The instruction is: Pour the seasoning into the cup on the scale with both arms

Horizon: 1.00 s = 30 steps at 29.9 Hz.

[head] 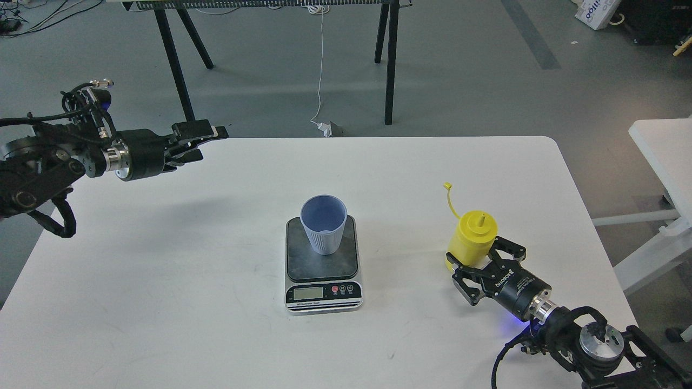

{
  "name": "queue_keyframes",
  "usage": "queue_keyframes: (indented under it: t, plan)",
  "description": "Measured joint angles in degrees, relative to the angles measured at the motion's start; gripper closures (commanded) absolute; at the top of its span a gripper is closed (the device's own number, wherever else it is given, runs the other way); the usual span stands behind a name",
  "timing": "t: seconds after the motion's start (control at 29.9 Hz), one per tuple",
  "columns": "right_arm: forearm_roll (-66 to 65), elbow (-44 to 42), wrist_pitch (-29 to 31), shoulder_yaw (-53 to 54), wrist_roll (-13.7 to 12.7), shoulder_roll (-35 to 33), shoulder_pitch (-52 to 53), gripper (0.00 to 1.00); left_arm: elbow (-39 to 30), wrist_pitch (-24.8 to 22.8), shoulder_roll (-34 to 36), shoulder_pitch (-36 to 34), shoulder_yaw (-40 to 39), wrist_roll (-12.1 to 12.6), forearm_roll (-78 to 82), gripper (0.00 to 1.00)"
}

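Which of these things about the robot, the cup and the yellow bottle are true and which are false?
1. The blue cup stands on the scale. True.
2. The yellow bottle is lying on its side. False: it stands upright on the white table.
3. The right hand has its fingers spread around the bottle. True.
4. The left hand is holding the cup. False: it is up near the table's far left edge, well away from the cup.
5. The bottle's cap is on the nozzle. False: the cap hangs off on its strap.
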Motion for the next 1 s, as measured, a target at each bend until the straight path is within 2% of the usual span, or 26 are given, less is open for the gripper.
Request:
queue_keyframes:
  t: [0.37, 0.8, 0.9, 1.0]
  plan:
    - [0.33, 6.18, -0.01, 1.27, -0.01, -4.84, -6.40, 0.18, 0.00, 0.00, -0.06, 0.15, 0.00, 0.00, 0.00, 0.01]
    - [5.92, 20.28, -0.02, 6.05, -0.01, -17.82, -19.65, 0.17, 0.00, 0.00, -0.05, 0.35, -0.08, 0.00, -0.11, 0.01]
    - [8.67, 20.52, -0.02, 8.29, -0.01, -21.99, -19.07, 0.16, 0.01, 0.00, 0.40, 0.36, -0.15, 0.00, -1.07, 0.01]
    - [9.71, 19.10, -0.02, 8.42, -0.01, -25.77, -12.13, 0.13, 0.00, 0.00, 0.65, 0.14, -0.18, 0.00, -3.68, 0.01]
